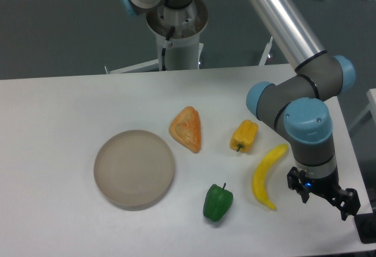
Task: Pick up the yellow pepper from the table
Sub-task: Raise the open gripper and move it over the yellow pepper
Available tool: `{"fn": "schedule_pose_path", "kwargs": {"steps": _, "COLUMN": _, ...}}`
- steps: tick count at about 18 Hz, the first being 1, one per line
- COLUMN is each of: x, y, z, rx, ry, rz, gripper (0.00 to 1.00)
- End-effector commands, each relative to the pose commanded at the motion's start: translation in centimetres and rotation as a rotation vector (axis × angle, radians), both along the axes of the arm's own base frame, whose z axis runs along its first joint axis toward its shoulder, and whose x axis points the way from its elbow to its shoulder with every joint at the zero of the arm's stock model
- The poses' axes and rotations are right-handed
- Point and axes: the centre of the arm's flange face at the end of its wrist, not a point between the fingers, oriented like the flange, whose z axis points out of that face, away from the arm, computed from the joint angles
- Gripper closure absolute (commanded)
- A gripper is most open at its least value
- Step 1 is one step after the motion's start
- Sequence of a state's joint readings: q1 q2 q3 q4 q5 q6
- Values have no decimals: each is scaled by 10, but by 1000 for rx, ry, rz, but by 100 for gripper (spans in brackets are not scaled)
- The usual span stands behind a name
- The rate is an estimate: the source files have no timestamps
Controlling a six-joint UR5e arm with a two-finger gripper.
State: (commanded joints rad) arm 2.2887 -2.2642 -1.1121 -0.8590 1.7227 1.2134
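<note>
The yellow pepper (244, 135) lies on the white table (70, 104), right of centre, with its short greenish stem toward the front. My gripper (325, 198) hangs well above the table's front right part, well to the right of and in front of the pepper. Its fingers (349, 204) stand apart and hold nothing. The banana lies between the gripper and the pepper.
A long yellow banana (265, 175) lies just left of the gripper. A green pepper (218, 202) stands at the front centre. An orange triangular bread-like piece (187, 129) lies left of the yellow pepper. A round grey plate (134, 168) sits at the left. The table's right edge is close to the gripper.
</note>
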Motion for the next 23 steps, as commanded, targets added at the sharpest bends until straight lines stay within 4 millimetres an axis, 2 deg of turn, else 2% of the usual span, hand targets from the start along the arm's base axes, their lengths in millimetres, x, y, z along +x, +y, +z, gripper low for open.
{"fn": "schedule_pose_path", "kwargs": {"steps": 11, "x": 5, "y": -4, "z": 7, "rx": 6, "ry": -2, "rz": 8, "gripper": 0}}
{"fn": "schedule_pose_path", "kwargs": {"steps": 16, "x": 18, "y": -20, "z": 17, "rx": 0, "ry": -9, "rz": 9, "gripper": 0}}
{"fn": "schedule_pose_path", "kwargs": {"steps": 17, "x": 21, "y": -24, "z": 18, "rx": -5, "ry": -11, "rz": 9, "gripper": 0}}
{"fn": "schedule_pose_path", "kwargs": {"steps": 18, "x": 27, "y": -40, "z": 23, "rx": -9, "ry": -24, "rz": 13, "gripper": 0}}
{"fn": "schedule_pose_path", "kwargs": {"steps": 20, "x": 34, "y": -55, "z": 29, "rx": 6, "ry": -51, "rz": 10, "gripper": 0}}
{"fn": "schedule_pose_path", "kwargs": {"steps": 23, "x": 26, "y": -90, "z": 34, "rx": 13, "ry": -102, "rz": 24, "gripper": 0}}
